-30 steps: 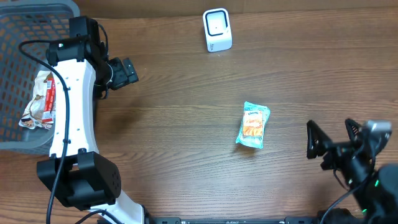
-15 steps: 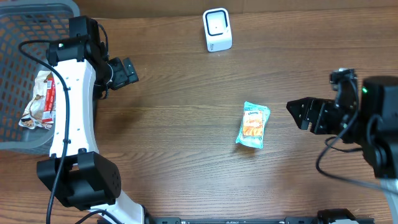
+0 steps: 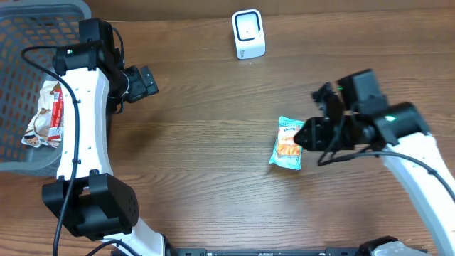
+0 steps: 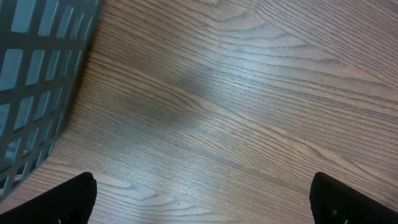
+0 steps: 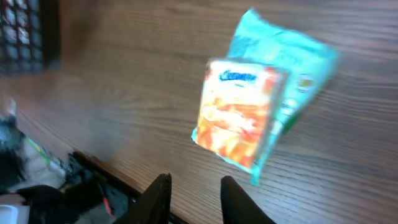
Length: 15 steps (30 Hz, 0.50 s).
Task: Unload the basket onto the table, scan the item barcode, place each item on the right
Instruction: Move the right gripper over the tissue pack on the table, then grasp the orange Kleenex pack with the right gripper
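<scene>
A teal snack packet (image 3: 288,143) with an orange picture lies flat on the wooden table, right of centre. The white barcode scanner (image 3: 248,33) stands at the far edge. My right gripper (image 3: 307,134) hovers at the packet's right side. In the right wrist view its two dark fingers (image 5: 158,198) stand a narrow gap apart over bare wood with nothing between them, and the packet (image 5: 255,115) lies just ahead. My left gripper (image 3: 146,82) is wide open beside the basket, its fingertips (image 4: 74,196) at the frame's lower corners above bare table.
A grey mesh basket (image 3: 18,32) fills the far left corner and holds a wrapped snack (image 3: 46,114). Its wall (image 4: 37,81) shows at the left of the left wrist view. The table's front edge and dark gear (image 5: 56,180) lie behind the right gripper.
My right arm has swung in from the near right corner to the packet's right side, and its jaws have narrowed. The left arm and the packet have not moved.
</scene>
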Each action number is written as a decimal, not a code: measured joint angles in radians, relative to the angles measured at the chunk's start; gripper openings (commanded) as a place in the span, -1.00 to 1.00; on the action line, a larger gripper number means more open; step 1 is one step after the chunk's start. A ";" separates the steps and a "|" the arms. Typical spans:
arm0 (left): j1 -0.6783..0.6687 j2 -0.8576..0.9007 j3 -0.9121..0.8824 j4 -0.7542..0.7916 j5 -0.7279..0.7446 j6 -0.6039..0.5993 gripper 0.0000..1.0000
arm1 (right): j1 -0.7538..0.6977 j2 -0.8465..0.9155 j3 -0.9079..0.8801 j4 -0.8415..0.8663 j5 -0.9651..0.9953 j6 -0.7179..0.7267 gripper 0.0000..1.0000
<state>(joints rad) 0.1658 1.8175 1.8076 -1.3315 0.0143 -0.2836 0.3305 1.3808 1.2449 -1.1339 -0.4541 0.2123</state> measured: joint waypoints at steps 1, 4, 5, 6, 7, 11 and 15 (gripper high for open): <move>0.000 0.000 0.000 0.000 0.000 0.000 1.00 | 0.024 0.022 0.000 0.012 0.010 0.002 -0.43; 0.000 0.000 0.000 0.000 0.000 0.000 1.00 | 0.081 0.077 0.000 0.040 0.049 0.029 -0.43; 0.000 0.000 0.000 0.000 0.000 0.000 1.00 | 0.094 0.096 0.000 0.046 0.060 0.043 -0.43; 0.000 0.000 0.000 0.000 0.000 0.000 1.00 | 0.098 0.105 0.000 0.050 0.066 0.053 -0.43; 0.000 0.000 0.000 0.000 0.000 0.000 0.99 | 0.102 0.119 0.000 0.053 0.072 0.068 -0.43; 0.000 0.000 0.000 0.000 0.000 0.000 1.00 | 0.109 0.138 0.000 0.082 0.097 0.115 -0.43; 0.000 0.000 0.000 0.000 0.000 0.000 0.99 | 0.153 0.138 0.000 0.126 0.159 0.173 -0.39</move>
<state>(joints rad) 0.1658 1.8175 1.8076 -1.3315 0.0143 -0.2840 0.4839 1.5185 1.2449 -1.0080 -0.2955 0.3851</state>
